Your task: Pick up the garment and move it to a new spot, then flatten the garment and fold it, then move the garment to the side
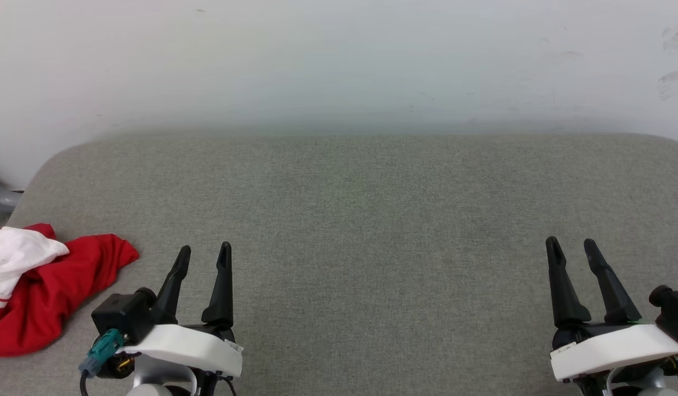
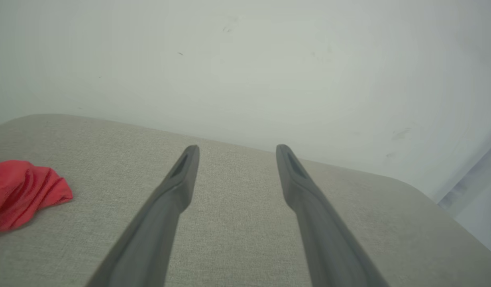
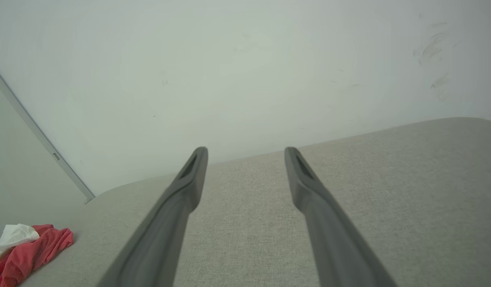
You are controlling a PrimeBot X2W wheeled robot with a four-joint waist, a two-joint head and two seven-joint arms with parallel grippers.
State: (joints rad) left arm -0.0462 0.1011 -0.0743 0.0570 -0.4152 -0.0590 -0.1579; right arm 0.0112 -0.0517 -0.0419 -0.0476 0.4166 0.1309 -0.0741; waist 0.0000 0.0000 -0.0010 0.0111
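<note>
Looking down over the grey padded surface [image 1: 372, 220], we are seeing the garment [image 1: 69, 286] lying in a crumpled heap at its far left edge, the red body bunched up and a white sleeve [image 1: 14, 253] flopping on top. We are judging the task as barely begun: the garment is neither spread flat nor folded. Part of it is running out of the head view, so we are not able to say how much may be hanging past the edge. Picking it up, carrying it to a fresh spot, smoothing it, folding it and setting it aside are all, as we are reading it, waiting to be done.

We are holding both claws over the near part of the surface, fingers pointing towards the pale wall [image 1: 339, 55]. The left gripper [image 1: 204, 248] is sitting just beside the heap without touching it, its fingers parted fully and gripping nothing. The right gripper [image 1: 570, 242] is hovering well apart from the garment on the opposite side, parted about as much and likewise carrying nothing. In both wrist views we are seeing bare grey upholstery between the fingers
</note>
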